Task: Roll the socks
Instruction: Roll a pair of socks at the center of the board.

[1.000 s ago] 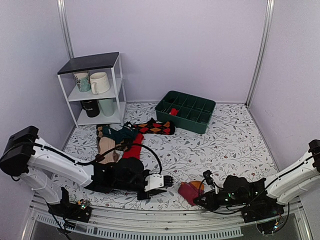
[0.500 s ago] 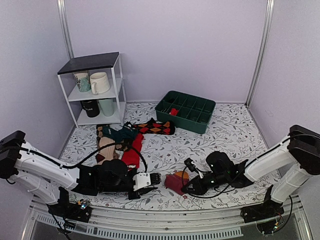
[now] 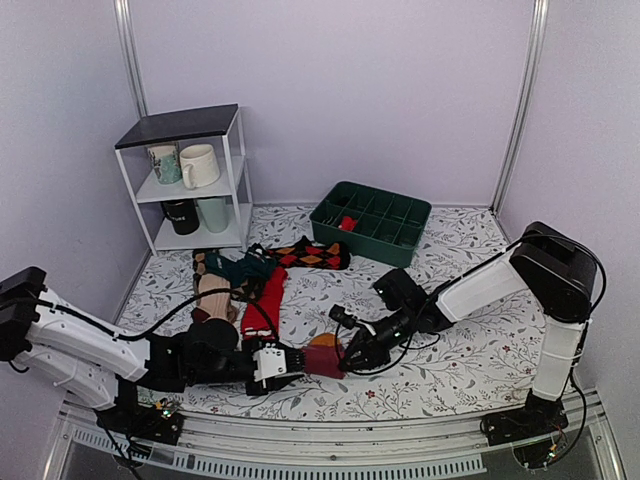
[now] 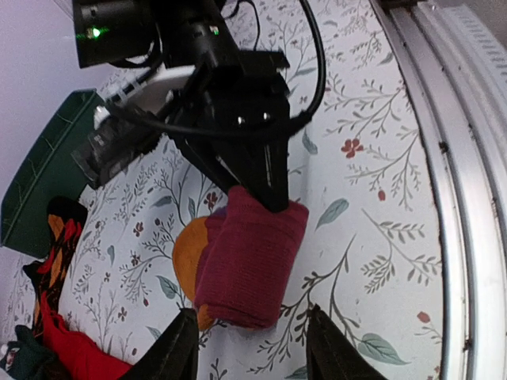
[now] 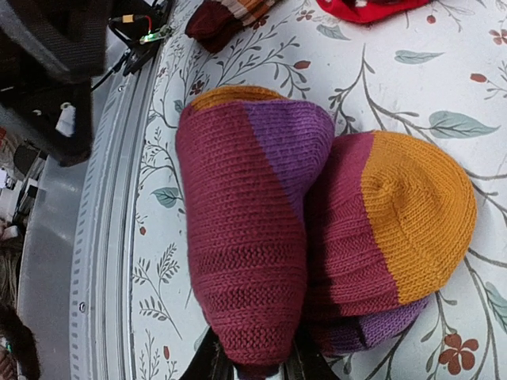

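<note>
Sock roll pinched in right jaws — their tips cut off; left jaws spread.

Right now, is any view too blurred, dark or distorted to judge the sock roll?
Top external: even soft light, sharp, the corner posts lean outward. Left wrist: tilted, the maroon sock roll crisp, the pale edge rail not blown out. Right wrist: knit sharp and well lit, the upper-left corner dark and blurred.
</note>
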`<state>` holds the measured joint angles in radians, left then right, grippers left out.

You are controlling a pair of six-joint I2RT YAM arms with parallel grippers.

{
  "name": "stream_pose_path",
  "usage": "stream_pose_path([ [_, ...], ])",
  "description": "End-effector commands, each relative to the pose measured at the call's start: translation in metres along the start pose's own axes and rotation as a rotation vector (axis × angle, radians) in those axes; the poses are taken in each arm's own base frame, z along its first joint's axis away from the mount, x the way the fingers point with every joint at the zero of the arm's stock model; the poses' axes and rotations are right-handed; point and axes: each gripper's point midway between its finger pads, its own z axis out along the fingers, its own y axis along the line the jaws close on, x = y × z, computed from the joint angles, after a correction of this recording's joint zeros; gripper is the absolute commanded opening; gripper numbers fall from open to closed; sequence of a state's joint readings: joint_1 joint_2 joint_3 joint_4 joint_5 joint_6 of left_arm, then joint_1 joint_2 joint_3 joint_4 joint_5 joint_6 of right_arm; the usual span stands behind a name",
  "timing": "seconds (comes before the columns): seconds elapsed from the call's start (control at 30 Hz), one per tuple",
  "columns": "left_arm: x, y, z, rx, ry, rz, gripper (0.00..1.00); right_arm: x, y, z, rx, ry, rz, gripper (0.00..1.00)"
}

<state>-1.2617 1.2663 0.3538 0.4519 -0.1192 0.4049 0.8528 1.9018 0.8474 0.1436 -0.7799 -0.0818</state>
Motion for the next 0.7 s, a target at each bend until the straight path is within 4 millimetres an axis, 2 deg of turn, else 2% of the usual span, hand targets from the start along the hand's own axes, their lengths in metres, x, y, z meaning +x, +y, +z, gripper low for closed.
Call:
stream_pose_path([
  [0.0,0.005,0.002,0.017,0.045,-0.002,0.000,0.47,0.056,-0.010,0.001,-0.028,0.187,0.046,0.19],
  [0.3,0.004,-0.004,0.033,0.061,-0.051,0.046,0.48,0.059,-0.008,0.002,-0.051,0.187,0.045,0.18],
  [0.57,0.015,0.001,0.056,0.018,-0.026,0.074,0.54,0.062,-0.010,0.004,-0.049,0.201,0.056,0.18],
  [0.67,0.013,0.006,0.057,-0.019,-0.045,0.075,0.55,0.063,-0.010,0.004,-0.052,0.205,0.062,0.18],
])
